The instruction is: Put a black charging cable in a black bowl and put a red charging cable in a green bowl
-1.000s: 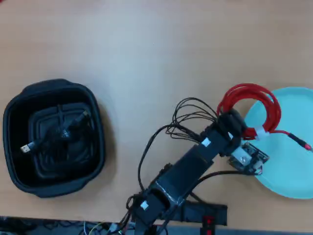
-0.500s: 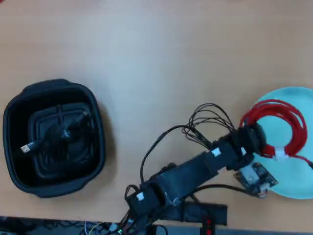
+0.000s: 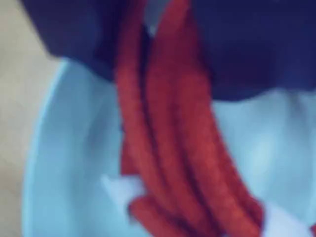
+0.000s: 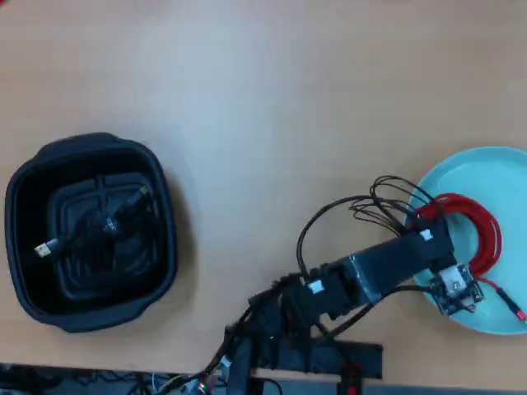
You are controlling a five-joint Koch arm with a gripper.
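The red charging cable (image 4: 484, 233) hangs as a coil over the pale green bowl (image 4: 486, 173), its plug end trailing toward the bowl's lower right. In the wrist view the red charging cable (image 3: 173, 148) runs down between the two dark jaws of my gripper (image 3: 159, 57), which is shut on it, with the green bowl (image 3: 69, 173) right below. From overhead my gripper (image 4: 451, 236) sits over the bowl's left part, mostly hidden by the arm. The black charging cable (image 4: 105, 222) lies coiled inside the black bowl (image 4: 90, 145) at the left.
The arm's base and a bundle of its own black wires (image 4: 387, 202) lie at the bottom centre, just left of the green bowl. Bare wooden table (image 4: 263, 99) spreads between the two bowls and across the far side.
The arm has swung to the right, carrying the red cable from the bowl's left rim to over the bowl's middle. The black bowl and its cable have not moved.
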